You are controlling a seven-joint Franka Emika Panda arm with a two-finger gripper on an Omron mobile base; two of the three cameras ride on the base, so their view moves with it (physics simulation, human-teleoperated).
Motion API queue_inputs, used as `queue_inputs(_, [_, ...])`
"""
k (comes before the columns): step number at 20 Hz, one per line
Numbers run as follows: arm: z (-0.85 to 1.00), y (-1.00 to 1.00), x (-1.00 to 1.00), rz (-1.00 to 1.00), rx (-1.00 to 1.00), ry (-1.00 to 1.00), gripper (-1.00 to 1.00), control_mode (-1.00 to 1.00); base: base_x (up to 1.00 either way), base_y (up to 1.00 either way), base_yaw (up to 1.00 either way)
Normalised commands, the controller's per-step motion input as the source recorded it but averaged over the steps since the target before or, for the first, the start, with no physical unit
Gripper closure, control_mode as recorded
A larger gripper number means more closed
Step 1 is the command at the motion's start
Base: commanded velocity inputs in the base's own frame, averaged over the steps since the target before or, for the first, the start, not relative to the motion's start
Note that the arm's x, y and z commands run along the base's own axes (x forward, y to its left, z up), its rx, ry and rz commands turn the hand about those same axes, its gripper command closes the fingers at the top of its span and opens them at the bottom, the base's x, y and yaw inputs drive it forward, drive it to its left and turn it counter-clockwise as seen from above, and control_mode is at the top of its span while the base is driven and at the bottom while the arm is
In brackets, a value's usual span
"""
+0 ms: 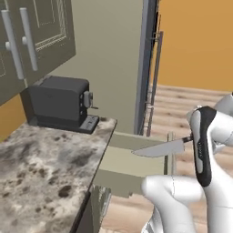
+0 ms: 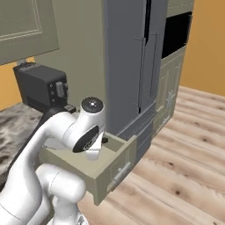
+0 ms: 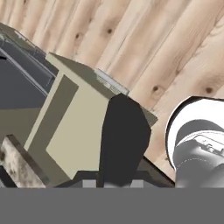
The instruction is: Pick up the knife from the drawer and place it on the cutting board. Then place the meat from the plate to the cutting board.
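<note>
The knife [image 1: 159, 149] hangs level above the open drawer [image 1: 132, 164], its silver blade pointing left toward the counter. Its black handle [image 3: 124, 140] rises between the fingertips of my gripper [image 3: 114, 183], which is shut on it. In the left base view my own forearm hides the hand at the handle end. The drawer [image 2: 105, 169] is pulled out of the beige-olive cabinet, and its pale inside [image 3: 74, 127] lies below the knife. The cutting board, the meat and the plate are out of view.
A dark coffee machine [image 1: 59, 102] stands at the back of the speckled stone counter [image 1: 41, 173]. Upper cabinet doors with bar handles [image 1: 27, 41] hang above it. A tall grey cabinet [image 2: 132, 61] rises behind the drawer. Wooden floor [image 2: 184, 167] stretches to the right.
</note>
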Motion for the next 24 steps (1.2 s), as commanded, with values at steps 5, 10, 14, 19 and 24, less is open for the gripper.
queue_inputs(5, [0.0, 0.0, 0.0, 0.0, 0.0, 0.0, 1.0, 1.0, -0.78, -0.09, 0.01])
queue_inputs(10, [0.0, 0.0, 0.0, 0.0, 0.0, 0.0, 1.0, 1.0, -0.9, 0.78, 0.36])
queue_inputs(14, [0.0, 0.0, 0.0, 0.0, 0.0, 0.0, 1.0, 1.0, -0.04, 0.26, 0.95])
queue_inputs(19, [0.0, 0.0, 0.0, 0.0, 0.0, 0.0, 1.0, 1.0, 0.0, 0.0, 1.0])
queue_inputs(24, [0.0, 0.0, 0.0, 0.0, 0.0, 0.0, 1.0, 1.0, 0.0, 0.0, 1.0])
